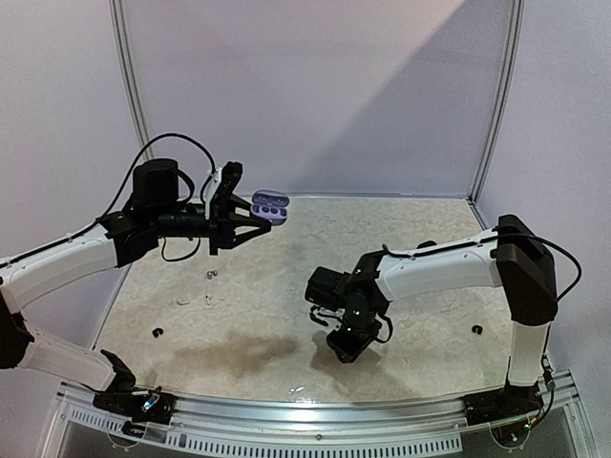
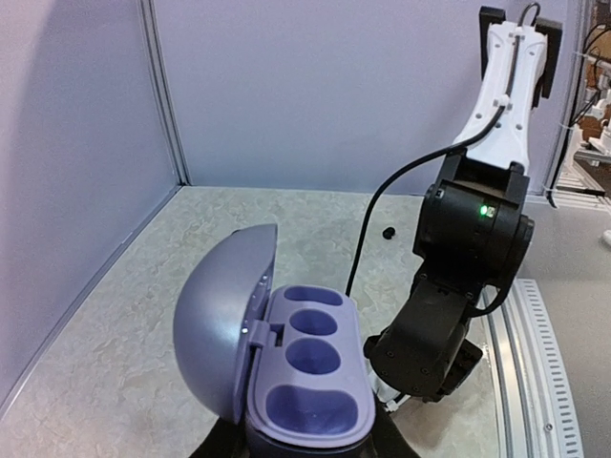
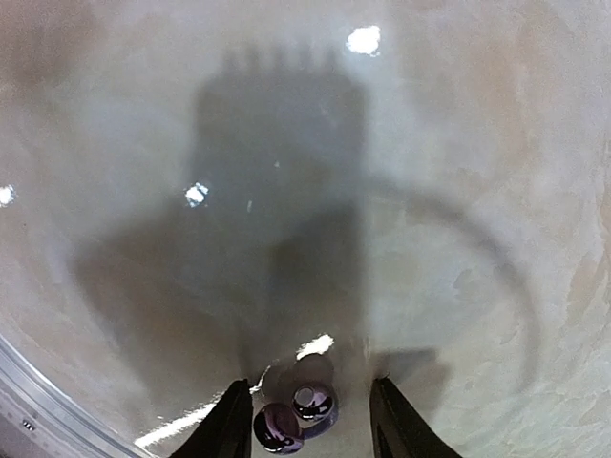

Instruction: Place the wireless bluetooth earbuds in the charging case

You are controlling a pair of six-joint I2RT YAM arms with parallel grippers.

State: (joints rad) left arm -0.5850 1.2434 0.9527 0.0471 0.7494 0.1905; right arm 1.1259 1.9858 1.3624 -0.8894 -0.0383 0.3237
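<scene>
L: left gripper (image 1: 258, 213) clamped on charging case (image 2: 310, 377); case held up off the table (image 1: 430, 229), lid swung open | R: right gripper (image 3: 311, 425) pointing down; fingers apart, straddling two dark purplish earbuds (image 3: 312, 402) lying on the table; contact with them not discernible

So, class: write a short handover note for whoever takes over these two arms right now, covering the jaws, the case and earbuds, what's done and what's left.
Left gripper: jaws shut on the charging case, held up off the table, lid open, wells empty.
Right gripper: pointing down at the table, jaws open either side of two dark earbuds lying there, not gripped.
Done: case up and open.
Left: grip a bud, carry it to the case, seat it, then do the same with the other.
</scene>
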